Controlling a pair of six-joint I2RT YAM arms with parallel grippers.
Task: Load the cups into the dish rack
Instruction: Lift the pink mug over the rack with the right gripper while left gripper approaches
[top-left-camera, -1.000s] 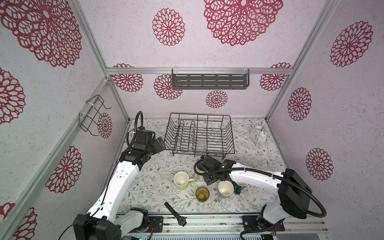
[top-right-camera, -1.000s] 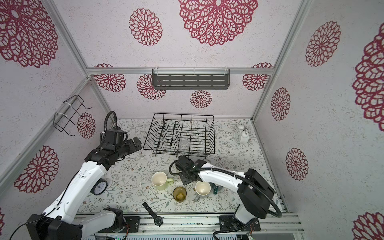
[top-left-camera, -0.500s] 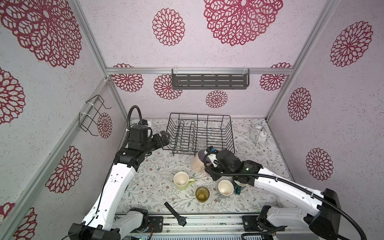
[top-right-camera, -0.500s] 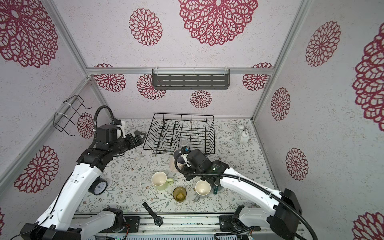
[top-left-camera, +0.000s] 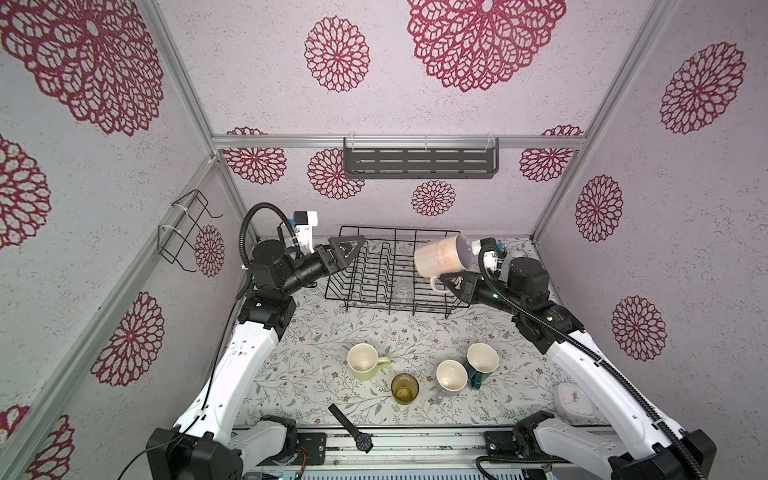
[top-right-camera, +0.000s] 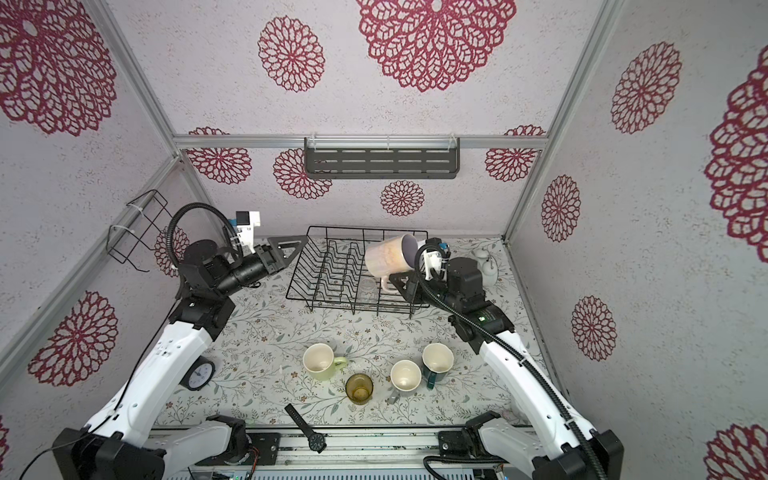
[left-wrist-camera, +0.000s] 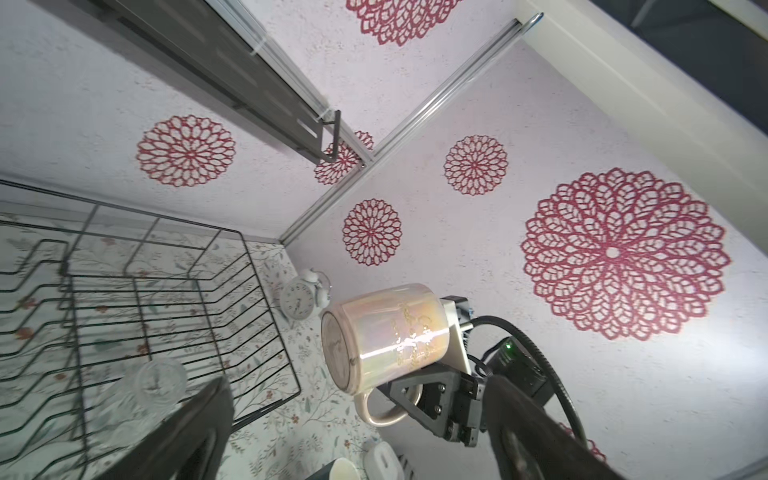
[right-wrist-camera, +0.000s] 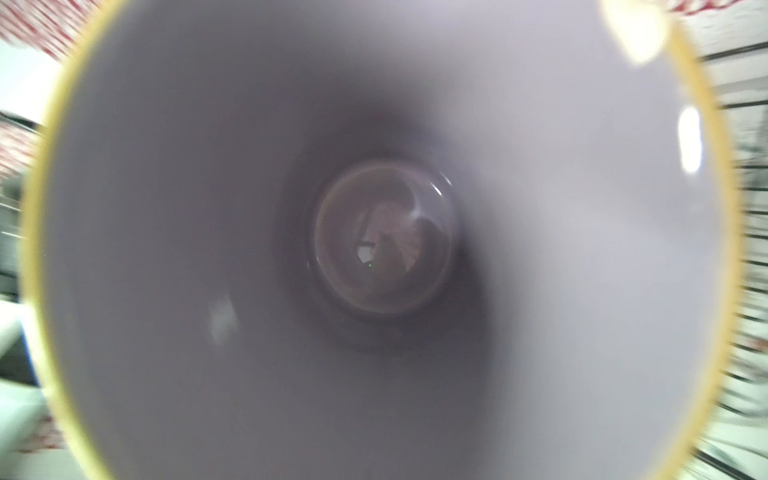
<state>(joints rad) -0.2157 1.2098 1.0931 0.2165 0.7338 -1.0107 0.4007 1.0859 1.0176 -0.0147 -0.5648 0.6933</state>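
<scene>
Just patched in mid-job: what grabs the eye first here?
The tall pink mug, tipped on its side in the air at the right end of the dish rack, held by its handle in the right gripper. Then the left gripper, jaws wide, at the rack's left rim, and four cups standing unloaded in front of it.

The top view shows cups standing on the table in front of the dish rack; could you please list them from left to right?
From the left: pale yellow-green mug → amber glass tumbler → grey mug → dark teal mug.
</scene>
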